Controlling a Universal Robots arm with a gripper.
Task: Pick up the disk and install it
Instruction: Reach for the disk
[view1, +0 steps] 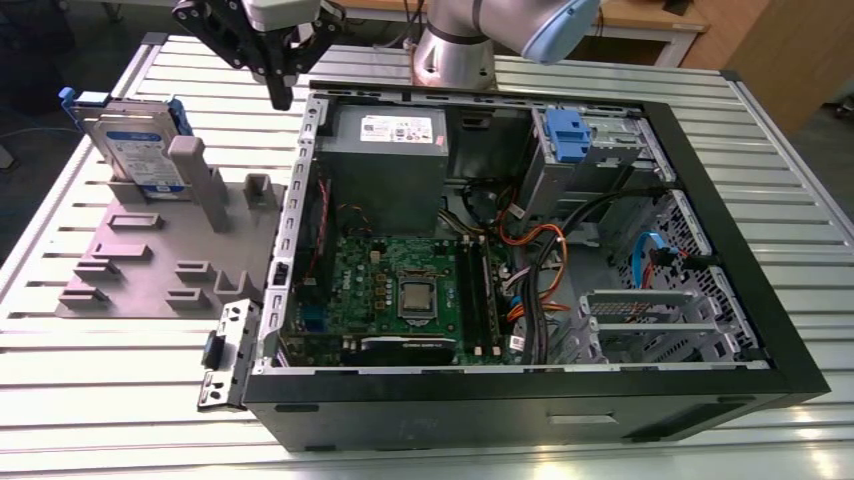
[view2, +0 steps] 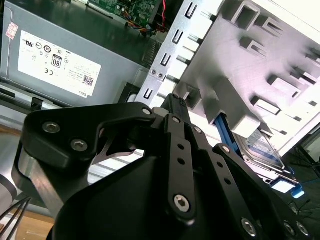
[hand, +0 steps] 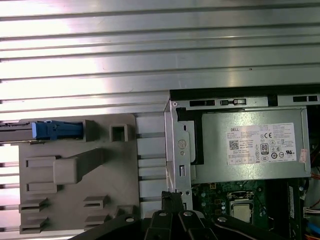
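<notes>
We judge the pick not yet begun: the gripper (view1: 280, 98), jaws together and empty, hovers apart from the upright disk (view1: 136, 150), toward the exterior view's right. A grasp needs the jaws parted.

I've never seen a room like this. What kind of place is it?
Probably a robot lab or workshop: a robot arm hangs over a slatted metal table, with an opened computer case and a disk standing in a grey holder.

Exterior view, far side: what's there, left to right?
disk, upright on the grey fixture → gripper → power supply → blue clip → case wall
</notes>
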